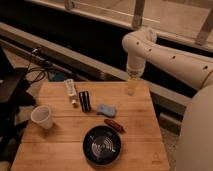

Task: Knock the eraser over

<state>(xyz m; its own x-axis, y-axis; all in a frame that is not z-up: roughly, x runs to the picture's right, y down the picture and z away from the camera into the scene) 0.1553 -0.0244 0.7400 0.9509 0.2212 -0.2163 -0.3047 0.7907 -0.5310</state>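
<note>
The eraser (84, 100) is a small black block with a pale stripe along its length. It is on the wooden table (60, 150), left of centre, right beside a white printed tube (71, 91). My gripper (132, 88) hangs from the white arm (170, 57) that comes in from the right. It points down over the far right part of the table, well to the right of the eraser and apart from it. It holds nothing that I can see.
A light-blue pad (106, 109) lies just right of the eraser. A small red object (114, 125) and a black round dish (102, 145) are nearer the front. A white paper cup (42, 117) stands at the left. Cables and dark gear lie off the table's left.
</note>
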